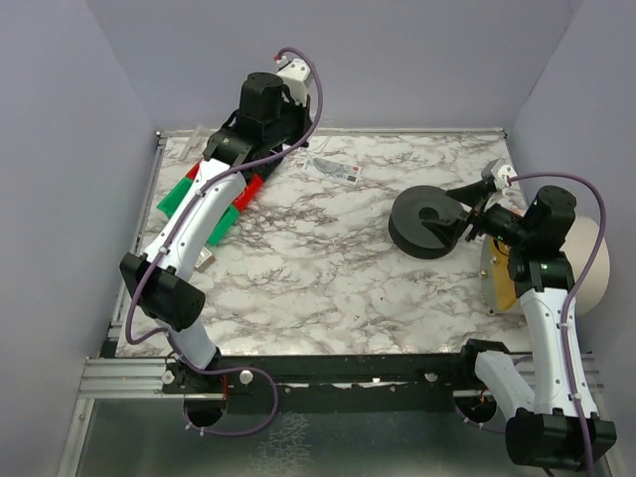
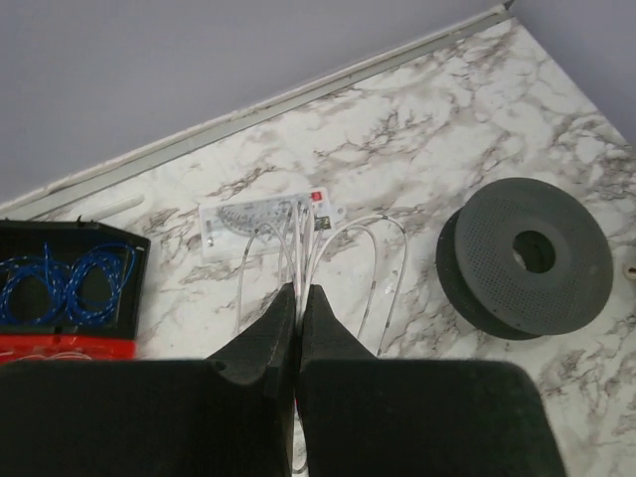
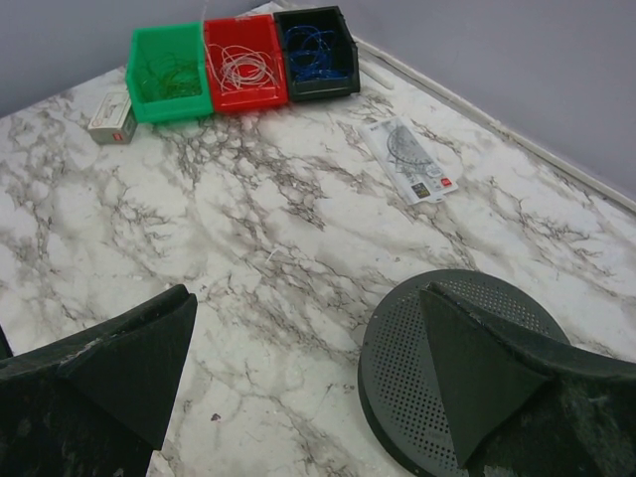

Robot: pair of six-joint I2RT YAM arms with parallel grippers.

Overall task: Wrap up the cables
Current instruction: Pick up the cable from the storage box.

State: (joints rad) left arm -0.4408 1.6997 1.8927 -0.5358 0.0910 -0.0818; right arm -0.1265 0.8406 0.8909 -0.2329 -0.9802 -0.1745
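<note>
A big black two-flanged spool (image 1: 427,221) with a centre hole lies flat on the marble table at the right; it also shows in the left wrist view (image 2: 525,258). I cannot make out any black strand on it. My left gripper (image 2: 299,290) is shut on a bundle of thin white wire loops (image 2: 301,260) that hang in the air. It is raised near the bins at the far left (image 1: 281,149). My right gripper (image 3: 306,295) is open and empty, with one finger over the spool's perforated top flange (image 3: 417,368). It sits at the spool's right side (image 1: 475,214).
Green (image 3: 167,72), red (image 3: 243,60) and black (image 3: 316,50) bins of wire stand in a row at the far left. A small box (image 3: 111,119) lies beside the green bin. A white packaged card (image 2: 263,224) lies near the back. A beige roll (image 1: 596,263) sits off the right edge.
</note>
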